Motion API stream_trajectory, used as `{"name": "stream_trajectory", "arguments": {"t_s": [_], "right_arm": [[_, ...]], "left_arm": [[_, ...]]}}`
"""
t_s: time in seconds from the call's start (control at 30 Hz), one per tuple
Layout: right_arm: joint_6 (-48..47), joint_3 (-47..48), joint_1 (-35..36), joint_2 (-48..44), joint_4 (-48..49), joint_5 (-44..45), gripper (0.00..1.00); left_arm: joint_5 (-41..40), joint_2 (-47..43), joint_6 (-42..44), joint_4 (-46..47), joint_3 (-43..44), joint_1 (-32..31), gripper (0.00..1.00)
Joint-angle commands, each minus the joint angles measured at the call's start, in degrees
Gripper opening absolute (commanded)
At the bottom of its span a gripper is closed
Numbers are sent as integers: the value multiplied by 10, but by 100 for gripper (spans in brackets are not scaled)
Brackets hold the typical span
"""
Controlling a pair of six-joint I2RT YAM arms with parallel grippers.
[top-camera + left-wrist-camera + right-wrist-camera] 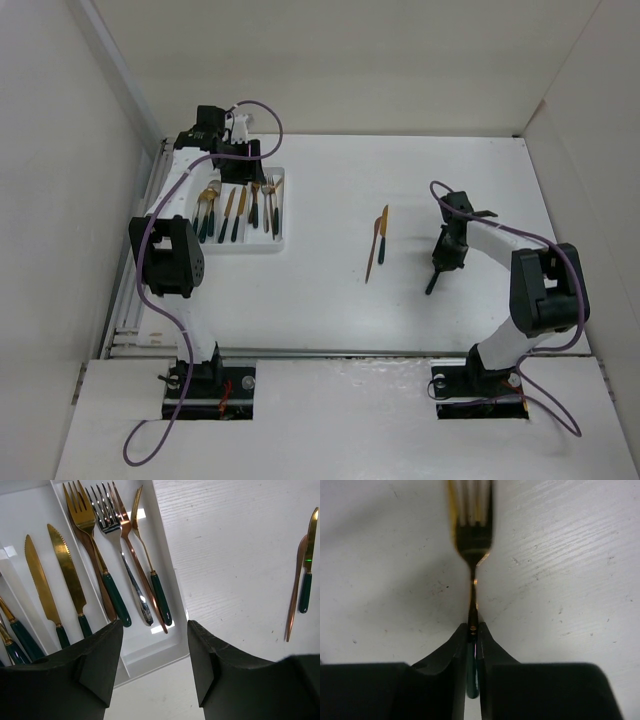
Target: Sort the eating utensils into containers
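Note:
The white tray [245, 248] lies at the far left. In the left wrist view its right compartment [150, 655] holds several forks [95, 520], the middle one holds two gold knives [65, 570], and the left one shows only green handles [17, 635]. My left gripper [244, 158] hangs open and empty above the tray [155, 630]. My right gripper [441, 262] is shut on the green handle of a gold fork [472, 555], just above the table [473, 627]. A gold knife [381, 235] and a slim copper utensil [371, 258] lie loose mid-table; both show in the left wrist view [306, 570], [294, 595].
White walls [60, 150] enclose the table on the left, back and right. A metal rail [125, 300] runs along the left edge. A purple cable [265, 115] loops above the left wrist, and another [500, 232] trails along the right arm.

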Motion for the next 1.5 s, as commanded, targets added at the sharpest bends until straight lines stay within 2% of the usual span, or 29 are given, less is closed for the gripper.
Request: {"name": "stream_trajectory", "arguments": {"t_s": [0.0,0.03,0.07,0.27,0.37,0.47,0.6,0.73,1.03,1.4,1.47], "right_arm": [[-13,5,-4,14,10,-9,11],[-13,10,-4,19,10,-14,2],[-13,10,-4,20,10,-14,0],[3,40,-4,-45,16,12,0],[20,98,10,-86,11,35,0],[49,174,49,-93,12,46,0],[91,254,104,-63,44,15,0],[128,325,173,-18,72,-12,0],[158,419,241,51,96,-56,0],[189,429,266,67,124,-79,0],[194,429,266,67,124,-86,0]], "left_arm": [[13,-33,6,0,-2,1,51],[19,-33,6,0,-2,1,51],[19,-38,12,0,-2,1,53],[45,-54,47,-13,9,-27,61],[93,-59,79,-23,15,-48,62],[147,-59,101,-39,27,-79,64],[230,-59,121,-51,32,-122,67],[256,-59,121,-58,32,-158,70],[288,-59,95,-30,37,-164,75],[282,-48,66,-1,3,-193,76],[276,-48,59,4,-12,-193,73]]}}
